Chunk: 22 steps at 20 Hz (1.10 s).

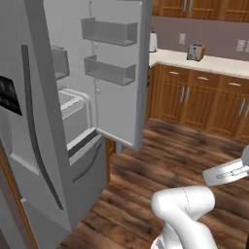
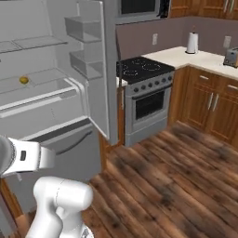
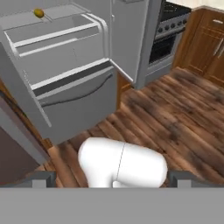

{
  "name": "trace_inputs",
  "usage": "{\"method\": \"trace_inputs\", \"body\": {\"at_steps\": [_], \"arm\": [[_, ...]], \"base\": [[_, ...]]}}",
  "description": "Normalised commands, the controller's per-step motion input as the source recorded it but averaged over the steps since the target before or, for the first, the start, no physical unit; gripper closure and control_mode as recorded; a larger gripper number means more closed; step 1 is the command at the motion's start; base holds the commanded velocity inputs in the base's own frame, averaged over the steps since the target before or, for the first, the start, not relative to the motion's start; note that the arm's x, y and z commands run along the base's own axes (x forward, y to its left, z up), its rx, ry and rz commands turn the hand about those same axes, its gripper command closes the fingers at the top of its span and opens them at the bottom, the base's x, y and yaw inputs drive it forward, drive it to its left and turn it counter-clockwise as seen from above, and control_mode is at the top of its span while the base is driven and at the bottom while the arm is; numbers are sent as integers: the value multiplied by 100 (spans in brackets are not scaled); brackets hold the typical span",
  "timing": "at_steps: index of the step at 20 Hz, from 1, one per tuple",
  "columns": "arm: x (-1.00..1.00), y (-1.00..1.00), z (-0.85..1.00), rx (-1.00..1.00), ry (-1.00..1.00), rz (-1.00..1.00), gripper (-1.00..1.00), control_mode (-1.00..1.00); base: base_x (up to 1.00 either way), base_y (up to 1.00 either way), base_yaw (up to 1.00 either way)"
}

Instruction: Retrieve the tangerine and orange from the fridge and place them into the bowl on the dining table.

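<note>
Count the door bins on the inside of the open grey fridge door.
2. An upper grey door bin and a lower grey door bin sit one above the other on the open grey fridge door. More may be hidden above the frame.

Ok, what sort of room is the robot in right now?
A home kitchen, by the look of it: an open fridge with a small orange fruit on a shelf, a stove beside it, and wooden cabinets under a counter holding a toaster.

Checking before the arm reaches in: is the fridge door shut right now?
No, the fridge door stands swung open, showing a small orange-yellow fruit on a shelf inside.
</note>
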Motion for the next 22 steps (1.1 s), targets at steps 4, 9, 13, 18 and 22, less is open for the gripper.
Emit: {"method": "trace_inputs", "body": {"at_steps": [4,9,13,18,22], "arm": [[0,0,0,0,0,0,-100,100],[0,0,0,0,0,0,-100,100],[0,0,0,0,0,0,-100,100],[0,0,0,0,0,0,-100,100],[0,0,0,0,0,0,-100,100]], "base": [[76,0,49],[71,0,51],[64,0,50],[64,0,49],[49,-24,47]]}}
